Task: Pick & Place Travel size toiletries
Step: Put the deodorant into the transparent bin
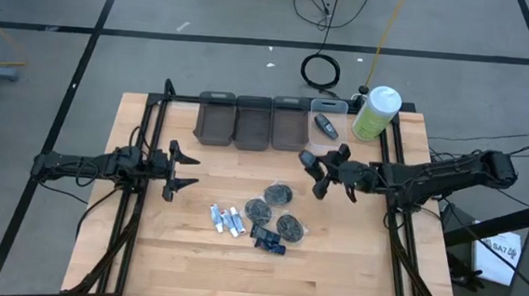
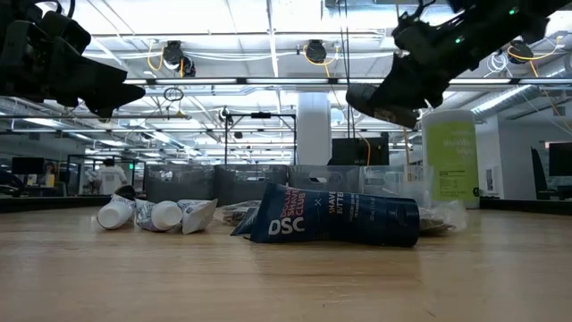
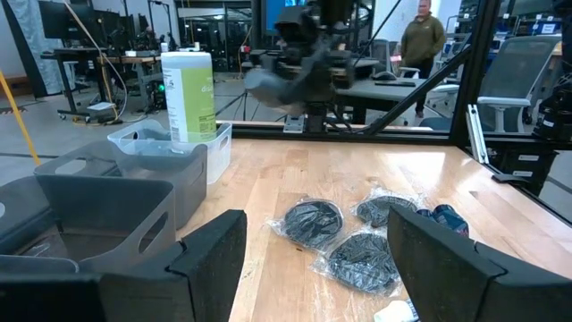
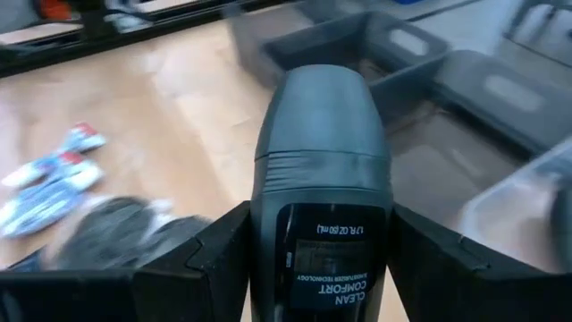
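Wooden table (image 1: 174,244), right gripper (image 1: 311,175) clamped on dark oval deodorant (image 4: 323,206), left gripper (image 1: 186,171) wide, empty.

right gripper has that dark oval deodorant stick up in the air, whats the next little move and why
Probably carry it on toward the clear bin and release it there. The right gripper holds the dark oval stick clamped between its fingers, above the table and short of the bin row. One similar dark oval piece already lies in that clear bin, so it looks like the matching spot. The left gripper waits open.
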